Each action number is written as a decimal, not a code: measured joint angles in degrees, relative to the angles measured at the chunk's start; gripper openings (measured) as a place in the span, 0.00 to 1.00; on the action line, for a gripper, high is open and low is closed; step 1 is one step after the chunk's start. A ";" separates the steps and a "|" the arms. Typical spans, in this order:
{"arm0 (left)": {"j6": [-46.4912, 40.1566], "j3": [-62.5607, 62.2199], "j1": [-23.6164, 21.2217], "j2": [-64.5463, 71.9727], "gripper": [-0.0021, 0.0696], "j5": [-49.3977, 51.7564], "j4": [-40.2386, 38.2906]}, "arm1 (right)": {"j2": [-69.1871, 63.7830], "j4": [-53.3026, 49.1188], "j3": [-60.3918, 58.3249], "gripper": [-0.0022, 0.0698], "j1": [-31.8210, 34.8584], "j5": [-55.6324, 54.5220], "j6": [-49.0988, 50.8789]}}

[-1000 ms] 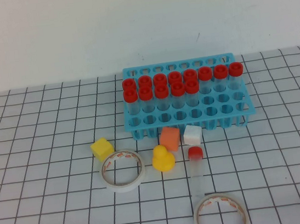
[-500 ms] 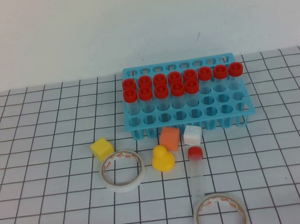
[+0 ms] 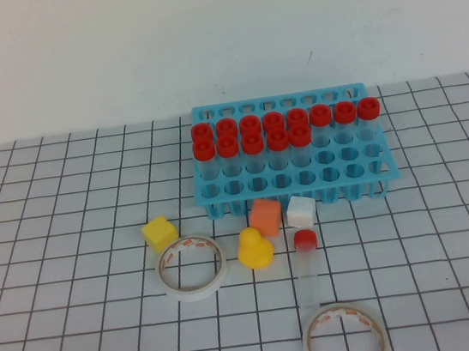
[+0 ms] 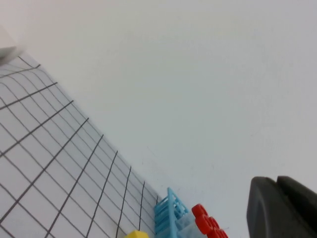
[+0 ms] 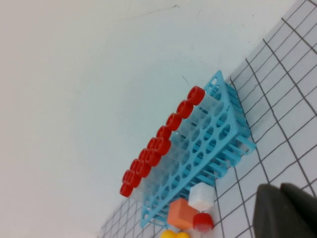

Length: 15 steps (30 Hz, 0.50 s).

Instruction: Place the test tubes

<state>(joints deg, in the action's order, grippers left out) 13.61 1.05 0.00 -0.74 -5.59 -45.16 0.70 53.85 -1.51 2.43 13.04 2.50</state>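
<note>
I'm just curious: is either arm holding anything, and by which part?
Nothing. The left end effector and right end effector are both shut and empty, back from the rack; the loose tube lies on the table.

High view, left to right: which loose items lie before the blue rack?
Yellow cube, left tape roll, yellow duck, orange cube, white cube. The lying test tube and near tape roll are also before the rack, further forward. Both shut, the left hand and right hand are outside this view.

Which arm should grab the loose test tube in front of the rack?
Probably right: the test tube lies slightly right of centre, its red cap showing in the right wrist view past the shut right gripper. The left gripper, also shut, views the rack, not that tube.
</note>
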 joint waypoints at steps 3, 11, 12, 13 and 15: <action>-0.63 0.00 0.00 0.00 0.03 1.44 -1.21 | 0.00 0.79 0.00 0.03 0.00 -0.38 0.00; -4.71 -0.38 0.00 0.00 0.03 8.33 -1.77 | 0.00 1.03 0.00 0.03 0.00 4.11 -3.29; -6.73 -1.05 0.00 0.00 0.03 10.13 -0.90 | 0.00 1.03 0.00 0.03 0.00 5.02 -4.38; -9.75 -2.42 0.00 0.00 0.03 12.50 0.08 | 0.00 1.03 0.00 0.03 0.00 5.93 -5.35; -15.96 -6.04 0.00 0.00 0.03 16.97 1.36 | 0.00 1.03 0.00 0.03 0.00 7.50 -6.51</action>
<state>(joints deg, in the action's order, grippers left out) -2.35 -4.99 0.00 -0.74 11.38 -43.80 0.70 54.89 -1.51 2.43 20.54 -4.01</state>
